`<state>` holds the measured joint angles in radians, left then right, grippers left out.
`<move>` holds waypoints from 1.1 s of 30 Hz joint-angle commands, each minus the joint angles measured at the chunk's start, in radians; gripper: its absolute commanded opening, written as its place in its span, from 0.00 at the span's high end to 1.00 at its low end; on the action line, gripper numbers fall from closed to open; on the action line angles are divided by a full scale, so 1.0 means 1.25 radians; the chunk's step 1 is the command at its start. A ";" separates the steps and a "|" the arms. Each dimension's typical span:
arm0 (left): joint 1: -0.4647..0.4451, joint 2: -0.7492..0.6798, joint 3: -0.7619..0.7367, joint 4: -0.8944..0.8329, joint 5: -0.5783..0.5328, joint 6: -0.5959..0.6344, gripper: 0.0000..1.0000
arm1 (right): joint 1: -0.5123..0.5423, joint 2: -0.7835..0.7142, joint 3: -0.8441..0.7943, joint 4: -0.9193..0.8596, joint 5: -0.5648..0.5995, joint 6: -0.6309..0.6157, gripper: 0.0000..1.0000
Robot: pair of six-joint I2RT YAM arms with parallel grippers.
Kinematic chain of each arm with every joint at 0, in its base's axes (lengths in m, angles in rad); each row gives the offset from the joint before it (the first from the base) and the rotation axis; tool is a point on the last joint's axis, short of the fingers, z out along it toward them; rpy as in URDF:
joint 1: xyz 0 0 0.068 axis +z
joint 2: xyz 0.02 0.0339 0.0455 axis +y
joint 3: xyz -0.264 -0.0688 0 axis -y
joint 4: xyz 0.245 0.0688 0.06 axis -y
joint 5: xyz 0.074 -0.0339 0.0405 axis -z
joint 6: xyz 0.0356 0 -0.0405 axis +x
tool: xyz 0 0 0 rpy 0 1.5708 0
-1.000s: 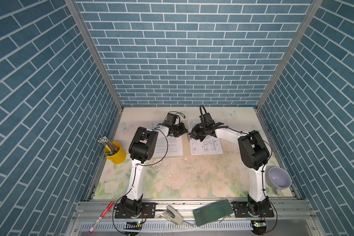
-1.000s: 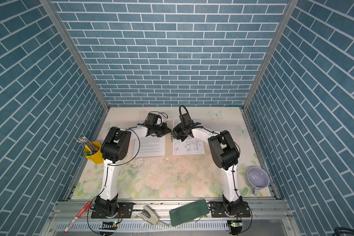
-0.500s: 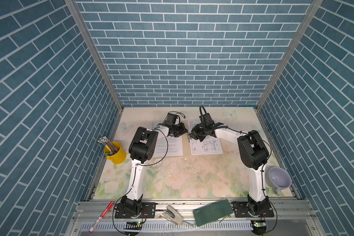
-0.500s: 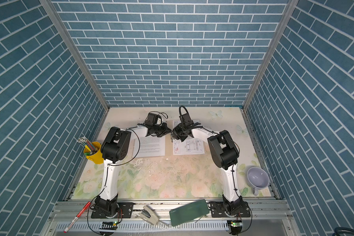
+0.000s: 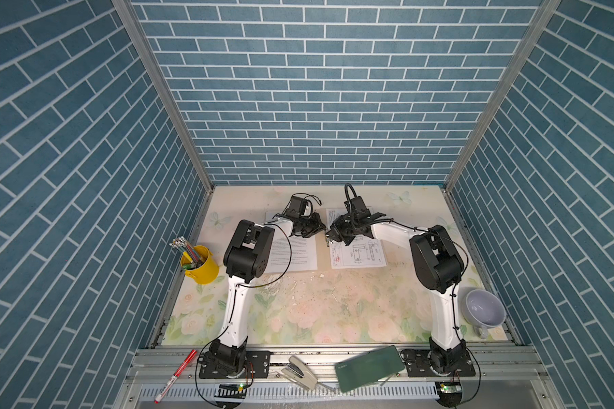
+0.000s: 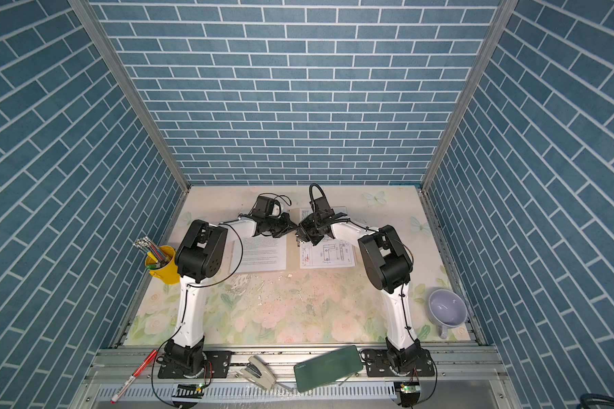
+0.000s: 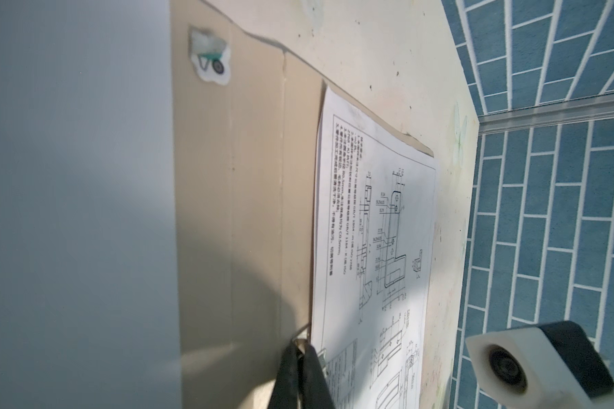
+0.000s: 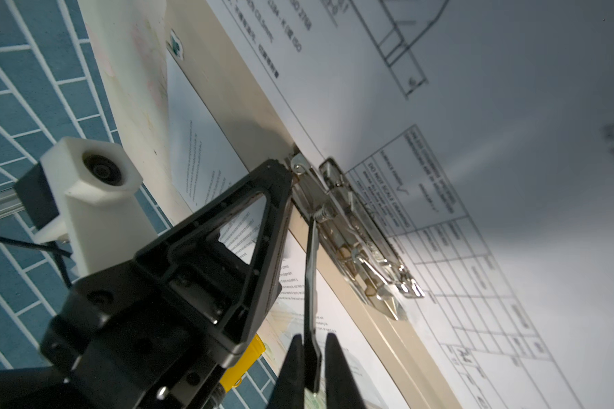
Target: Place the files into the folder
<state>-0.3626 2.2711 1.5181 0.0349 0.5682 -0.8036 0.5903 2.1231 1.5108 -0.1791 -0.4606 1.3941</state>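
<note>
Where the near rail [image 5: 511,357] carries a pen [image 5: 176,375], stapler [image 5: 298,371] and green case [image 5: 369,368], a mug [image 5: 484,311] sits right and a yellow cup [image 5: 201,265] left. Farther back the folder [image 7: 256,212] lies open, a text sheet [image 5: 295,255] left of its spine, a drawing sheet [image 5: 357,253] right. There the right gripper [image 8: 311,340] is closing on the silver lever [image 8: 311,269] of the clip [image 8: 362,248]; the left gripper [image 7: 300,348], tips closed, touches the clip.

Both top views bright, even, sharp, brick walls [image 5: 316,88] splaying at the edges — wrist views dimmer, near white sheet [image 7: 75,212] blurred, glints on the metal clip [image 8: 380,279].
</note>
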 commanded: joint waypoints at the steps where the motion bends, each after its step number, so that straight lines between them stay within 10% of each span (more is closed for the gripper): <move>1: -0.002 0.021 -0.006 -0.015 -0.027 0.021 0.94 | 0.008 0.019 0.025 -0.009 -0.005 0.032 0.88; 33: 0.000 0.067 0.036 -0.028 0.034 0.018 0.94 | 0.004 -0.006 -0.161 -0.039 0.098 -0.202 0.97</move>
<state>-0.3622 2.3093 1.5490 0.0349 0.6331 -0.8009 0.5930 2.0869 1.3815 -0.0910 -0.4141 1.2053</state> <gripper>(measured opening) 0.066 0.047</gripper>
